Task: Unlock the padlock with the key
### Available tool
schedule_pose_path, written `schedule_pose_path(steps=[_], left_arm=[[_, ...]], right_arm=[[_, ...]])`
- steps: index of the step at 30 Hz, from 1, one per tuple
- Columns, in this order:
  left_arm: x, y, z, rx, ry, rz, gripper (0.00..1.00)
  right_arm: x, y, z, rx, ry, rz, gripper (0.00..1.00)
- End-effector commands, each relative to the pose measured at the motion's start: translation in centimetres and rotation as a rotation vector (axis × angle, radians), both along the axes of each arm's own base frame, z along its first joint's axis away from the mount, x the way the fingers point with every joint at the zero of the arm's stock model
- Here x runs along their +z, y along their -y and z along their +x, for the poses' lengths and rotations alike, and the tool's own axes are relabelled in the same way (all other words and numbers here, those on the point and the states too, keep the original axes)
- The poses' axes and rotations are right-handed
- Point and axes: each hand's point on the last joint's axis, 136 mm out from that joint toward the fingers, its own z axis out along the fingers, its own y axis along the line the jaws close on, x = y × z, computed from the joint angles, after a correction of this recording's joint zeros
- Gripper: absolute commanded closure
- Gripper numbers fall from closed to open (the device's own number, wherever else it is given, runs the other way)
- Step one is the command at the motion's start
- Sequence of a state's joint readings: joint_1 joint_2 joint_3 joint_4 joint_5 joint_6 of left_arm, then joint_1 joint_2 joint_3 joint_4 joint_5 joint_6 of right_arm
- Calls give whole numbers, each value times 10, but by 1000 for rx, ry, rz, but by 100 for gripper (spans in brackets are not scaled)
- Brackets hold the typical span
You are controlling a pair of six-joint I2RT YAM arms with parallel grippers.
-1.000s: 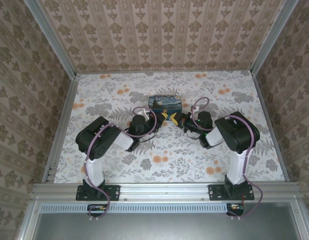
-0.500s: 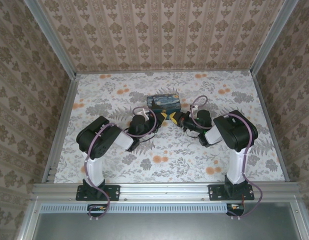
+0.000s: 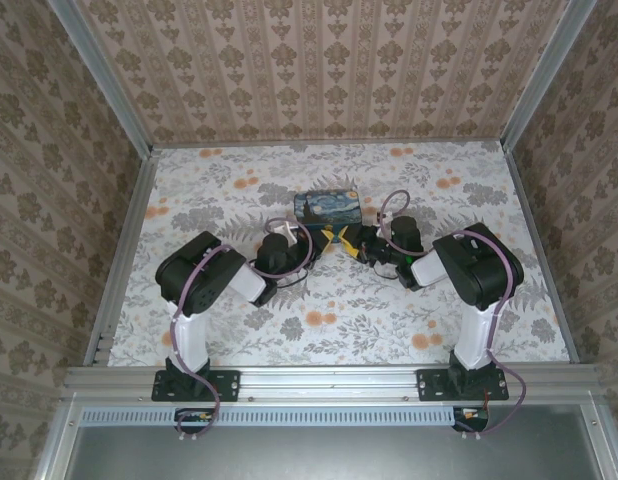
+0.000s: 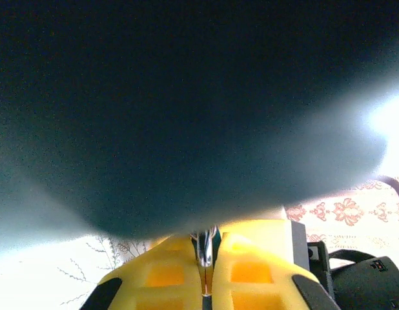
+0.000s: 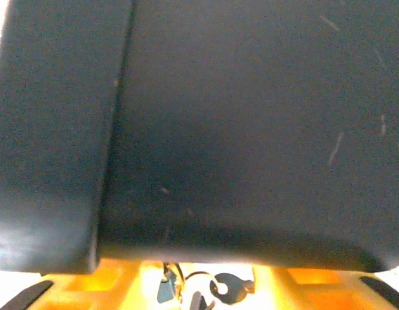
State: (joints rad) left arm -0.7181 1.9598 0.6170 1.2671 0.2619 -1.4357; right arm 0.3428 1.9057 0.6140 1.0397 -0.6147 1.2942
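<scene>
Just in front of the dark painted box, my two grippers meet tip to tip. My left gripper has its yellow fingers shut on a thin silvery piece with a teal edge, which looks like the padlock. In the right wrist view, the tiny teal padlock sits low in the frame, with a key ring and a dark-headed key beside it. These lie between the widely spread fingers of my right gripper, which stands open. The box's dark wall is close above.
The box stands mid-table, directly behind both grippers, and blocks most of both wrist views. Patterned walls enclose the floral table on three sides. Both arms' cables loop near the wrists.
The right gripper has pushed a little forward and left toward the box. The box has turned slightly. The left gripper has stayed shut in place.
</scene>
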Motion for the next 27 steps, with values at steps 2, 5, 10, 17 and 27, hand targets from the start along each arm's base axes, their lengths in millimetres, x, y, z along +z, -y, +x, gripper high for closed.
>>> schedule_pose_path(steps=[2,5,10,17,27], left_arm=[[-4,11,-22,-125,31,10,100],[-6,7,-18,-119,34,16,100],[-8,1,-14,-113,33,21,100],[-9,-2,-14,-114,29,25,100],[-15,-2,-15,-119,-49,-7,100]], right_arm=[[24,-7,-14,88,98,15,47],[16,4,-22,85,87,-4,42],[10,23,-40,88,83,-43,40],[17,35,-66,136,132,-186,40],[26,52,-75,224,369,-756,41]])
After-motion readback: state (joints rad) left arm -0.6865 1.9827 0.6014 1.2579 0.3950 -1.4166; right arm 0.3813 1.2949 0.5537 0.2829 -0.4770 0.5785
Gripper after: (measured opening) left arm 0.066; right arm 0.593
